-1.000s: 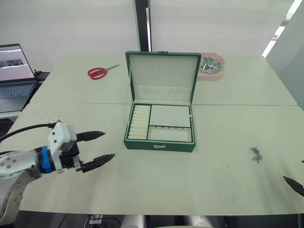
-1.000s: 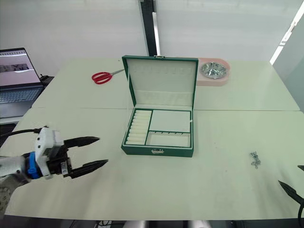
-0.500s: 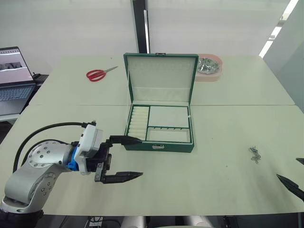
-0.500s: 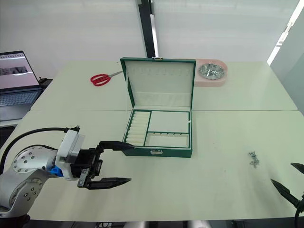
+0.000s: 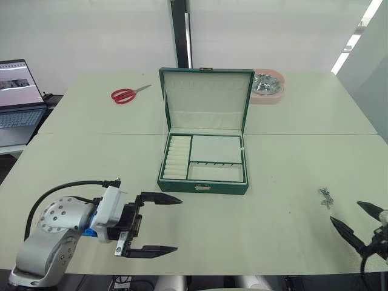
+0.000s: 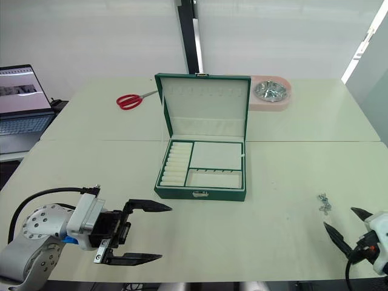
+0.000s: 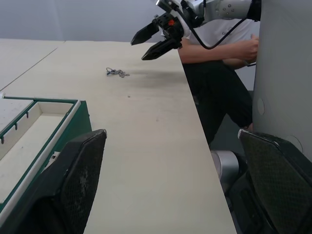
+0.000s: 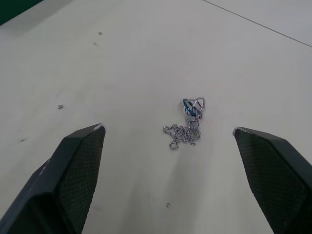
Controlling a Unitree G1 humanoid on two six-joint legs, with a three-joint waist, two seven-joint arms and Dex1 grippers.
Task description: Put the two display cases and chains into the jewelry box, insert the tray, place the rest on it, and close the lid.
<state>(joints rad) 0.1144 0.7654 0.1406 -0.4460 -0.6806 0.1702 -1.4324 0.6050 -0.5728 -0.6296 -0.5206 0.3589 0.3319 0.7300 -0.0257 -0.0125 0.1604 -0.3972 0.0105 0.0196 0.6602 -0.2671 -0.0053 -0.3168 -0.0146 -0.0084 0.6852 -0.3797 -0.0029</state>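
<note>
Sitting mid-bench, the dark green rectangular jewelry box [image 5: 204,163] has its cream-lined lid [image 5: 206,100] upright, the left end effector [image 5: 162,224] spread wide before it, the right end effector [image 5: 356,220] parted near a small silver chain [image 5: 326,197].

**Work surface and surroundings**

A pale cream table [image 5: 291,121] spans the scene; a seam running from 9 to 3 o'clock shows two tabletops butted together. Behind it stands a plain white wall [image 5: 91,30], divided at 12 o'clock by a dark vertical post [image 5: 180,30]. At 2 o'clock a bright strip of light [image 5: 351,41] slants beside a grey panel. At 9 o'clock an open laptop [image 5: 18,100] sits on a separate surface, its screen lit. In the left wrist view a seated person [image 7: 219,73] is at the table's edge, beside a grey upright panel [image 7: 282,73].
</note>
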